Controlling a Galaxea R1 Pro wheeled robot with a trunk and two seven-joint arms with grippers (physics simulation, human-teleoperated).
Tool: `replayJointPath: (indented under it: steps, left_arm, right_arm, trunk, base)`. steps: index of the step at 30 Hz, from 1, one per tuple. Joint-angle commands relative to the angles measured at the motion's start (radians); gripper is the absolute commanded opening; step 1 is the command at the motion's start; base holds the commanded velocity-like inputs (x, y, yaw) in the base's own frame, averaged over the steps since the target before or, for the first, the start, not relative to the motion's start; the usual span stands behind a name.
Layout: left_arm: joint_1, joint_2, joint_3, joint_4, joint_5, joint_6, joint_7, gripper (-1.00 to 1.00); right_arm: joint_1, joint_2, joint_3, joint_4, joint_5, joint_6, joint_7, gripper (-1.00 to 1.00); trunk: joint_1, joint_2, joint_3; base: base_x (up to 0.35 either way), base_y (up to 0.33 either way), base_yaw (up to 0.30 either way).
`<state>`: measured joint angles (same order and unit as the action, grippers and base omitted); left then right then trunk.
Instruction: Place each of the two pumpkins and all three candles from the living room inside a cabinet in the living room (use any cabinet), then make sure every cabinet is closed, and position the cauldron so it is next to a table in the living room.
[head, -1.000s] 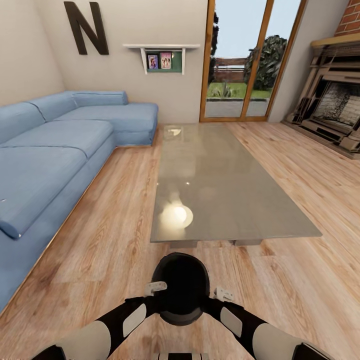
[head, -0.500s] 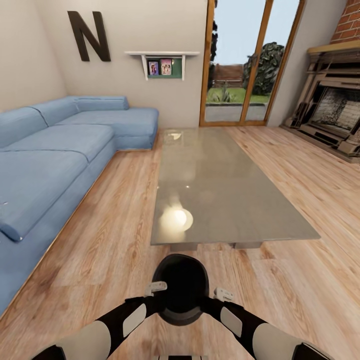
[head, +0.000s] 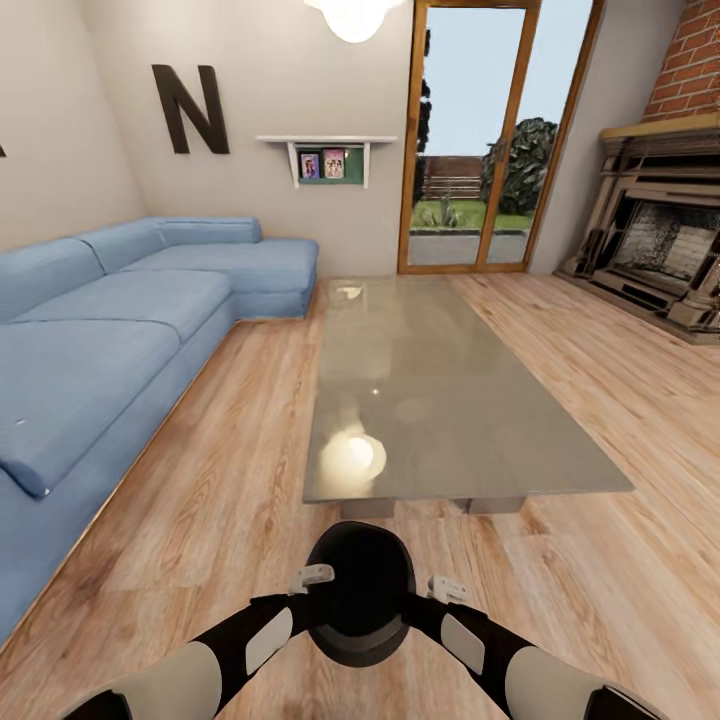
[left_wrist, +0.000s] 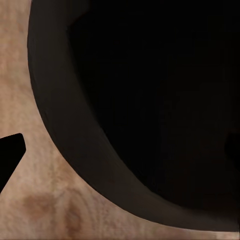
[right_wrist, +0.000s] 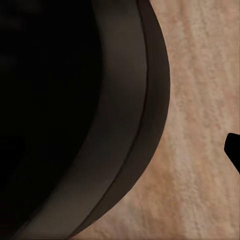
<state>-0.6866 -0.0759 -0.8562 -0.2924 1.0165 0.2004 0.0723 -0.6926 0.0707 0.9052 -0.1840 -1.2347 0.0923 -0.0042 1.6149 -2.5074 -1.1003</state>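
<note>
Item: cauldron (head: 360, 590), matte black, round-bellied, wide mouth up. Location: 6 o'clock in the head view, held between both arms above the wooden floor (head: 200, 520), just short of the near end of the bench.

Left end effector (head: 311, 576): pale finger set against the cauldron's rim at its 9 o'clock side. How far the fingers are parted, and whether they pinch the rim, cannot be told. In the left wrist view the thick rim (left_wrist: 70, 150) and dark interior are seen close up, floor planks beyond.

Right end effector (head: 447, 588): pale finger against the rim at the 3 o'clock side; opening likewise cannot be told. The right wrist view has the cauldron's rim close up, over floor.

Bench (head: 440, 400): long, low, glossy grey top with a bright lamp reflection near its front edge; at centre, running toward 12 o'clock.

Sofa (head: 110, 330): blue, sectional, 9 o'clock.

Glass door (head: 480, 140): wood-framed, 12 o'clock.

Fireplace (head: 660, 240): ornate stone, 2 o'clock.

Wall shelf (head: 325, 150): white, with small pictures, 11 o'clock, beside a dark letter N (head: 190, 108).
</note>
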Motion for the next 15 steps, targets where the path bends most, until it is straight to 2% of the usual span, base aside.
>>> replayJointPath:
  steps: [1, 15]
  left_arm:
    - [-0.001, 0.001, -0.007, -0.003, 0.010, 0.003, 0.007, 1.00]
    - [-0.001, -0.004, -0.007, -0.004, 0.010, 0.007, 0.007, 1.00]
  right_arm:
    - [-0.001, 0.000, 0.004, 0.000, -0.005, 0.002, 0.000, 1.00]
    - [-0.001, 0.000, 0.004, 0.000, -0.005, 0.003, -0.001, 1.00]
  trunk:
    - [-0.001, 0.000, 0.003]
    - [-0.007, 0.003, 0.057]
  base:
    - [0.000, 0.000, 0.000]
    - [-0.010, 0.000, 0.000]
